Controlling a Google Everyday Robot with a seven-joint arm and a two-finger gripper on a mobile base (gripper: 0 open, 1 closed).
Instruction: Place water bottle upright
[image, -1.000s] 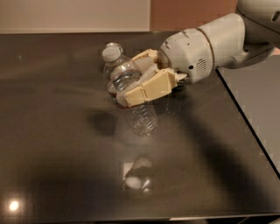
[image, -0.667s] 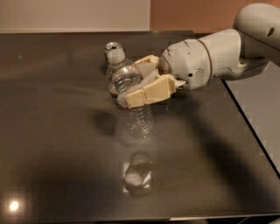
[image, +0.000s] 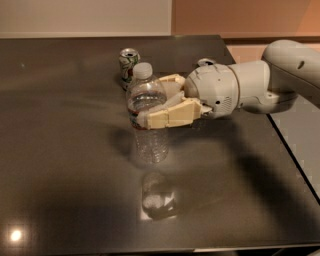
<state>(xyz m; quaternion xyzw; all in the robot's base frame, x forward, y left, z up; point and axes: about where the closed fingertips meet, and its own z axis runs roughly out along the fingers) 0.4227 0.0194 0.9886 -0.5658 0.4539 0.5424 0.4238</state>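
Observation:
The water bottle (image: 148, 112) is clear ribbed plastic with a white cap and a narrow red-and-white label band. It stands upright near the middle of the dark table (image: 60, 150), its base on or just above the surface. My gripper (image: 152, 102) reaches in from the right and is shut on the bottle at label height, one beige finger (image: 167, 116) across its front and the other behind it.
A silver-and-green soda can (image: 128, 65) stands upright just behind the bottle. The white arm housing (image: 225, 90) extends to the right over the table. The table's right edge (image: 290, 150) runs diagonally, with lighter floor beyond.
The bottle has gone from tilted to upright in my gripper, and its base has lowered toward the table. The silver-and-green can behind it is now more visible.

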